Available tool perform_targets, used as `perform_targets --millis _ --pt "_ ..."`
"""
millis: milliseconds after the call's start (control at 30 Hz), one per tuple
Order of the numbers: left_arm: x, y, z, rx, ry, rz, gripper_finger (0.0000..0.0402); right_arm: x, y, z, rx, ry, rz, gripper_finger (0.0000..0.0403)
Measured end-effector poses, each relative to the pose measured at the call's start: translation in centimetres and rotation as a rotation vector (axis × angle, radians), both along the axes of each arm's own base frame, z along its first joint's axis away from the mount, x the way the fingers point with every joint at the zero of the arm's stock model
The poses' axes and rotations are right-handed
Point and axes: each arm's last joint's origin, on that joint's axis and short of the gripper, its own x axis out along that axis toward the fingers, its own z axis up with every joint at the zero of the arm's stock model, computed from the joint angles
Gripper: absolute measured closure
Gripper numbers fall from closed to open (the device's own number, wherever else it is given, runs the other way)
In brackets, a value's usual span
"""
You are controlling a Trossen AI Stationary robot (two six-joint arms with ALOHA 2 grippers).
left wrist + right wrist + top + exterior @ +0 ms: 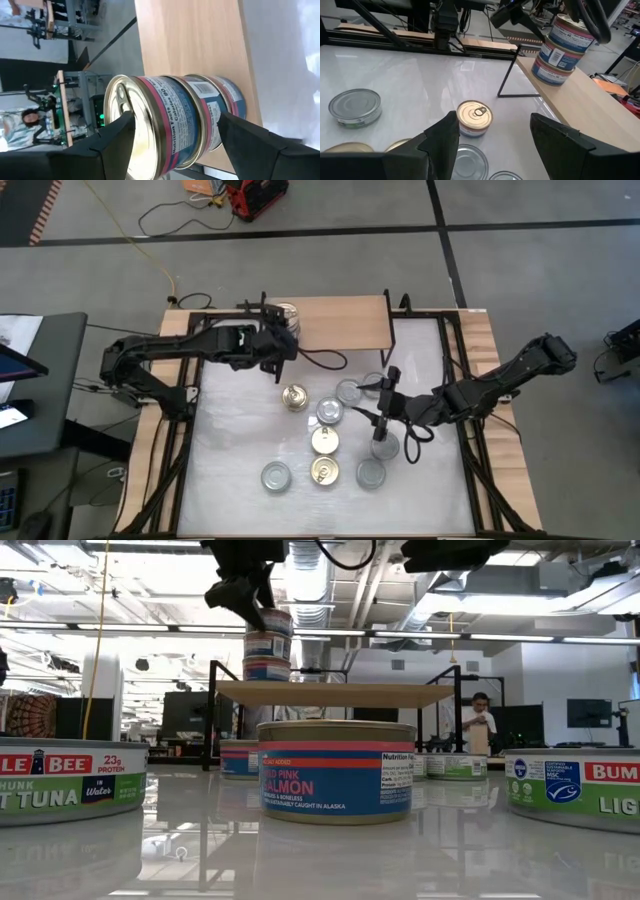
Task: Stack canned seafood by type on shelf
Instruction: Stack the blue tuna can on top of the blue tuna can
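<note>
The light-wood shelf (pixel 345 322) stands at the table's far edge. A stack of pink-and-blue labelled tins (pixel 288 312) stands on its left end, showing as three in the right wrist view (pixel 562 50). My left gripper (pixel 176 117) is open at the gold-lidded top tin (pixel 150 125), one finger on either side of it, with a gap showing on one side. My right gripper (pixel 492 145) hangs open above the loose tins on the table (pixel 385 405), nothing between its fingers. A gold-lidded tin (pixel 474 117) lies just beyond it.
Several loose tins sit on the white table: gold-lidded ones (pixel 295 396) (pixel 325 440) (pixel 325 471) and silver-lidded ones (pixel 329 411) (pixel 275 475) (pixel 371 473). The shelf's middle and right part (pixel 360 325) is bare. A person stands in the room behind (pixel 480 725).
</note>
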Motion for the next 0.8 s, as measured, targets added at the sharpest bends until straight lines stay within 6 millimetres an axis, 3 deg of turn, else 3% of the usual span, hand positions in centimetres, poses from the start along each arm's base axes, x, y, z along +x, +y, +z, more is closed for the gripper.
perform_targets --millis 167,300,400,500,633,800 --pt "0.1 -0.9 0.1 0.060 0.022 -0.001 0.0129 0.0 0.0 0.0 0.000 0.001 0.000 0.0129" --pt "0.3 -3.4 0.1 0.044 -0.002 -0.077 0.0129 0.0 0.0 0.0 -0.001 0.004 0.001 0.0129" --pt "0.4 -6.2 0.0 -0.054 -0.085 -0.135 0.0129 -0.4 -0.1 -0.3 0.013 0.039 -0.010 0.0129" --pt "0.2 -8.8 -0.5 -0.303 -0.202 -0.154 0.0129 -1.3 -0.6 -0.4 0.058 0.073 -0.041 0.0129" --pt "-0.1 -11.2 -2.9 -0.569 -0.287 -0.072 0.0129 -1.9 -1.0 -0.2 0.086 0.082 -0.065 0.0129" --pt "-0.7 -12.4 -8.0 -0.630 -0.352 0.071 0.0130 -1.8 -0.7 0.2 0.077 0.049 -0.043 0.0129"
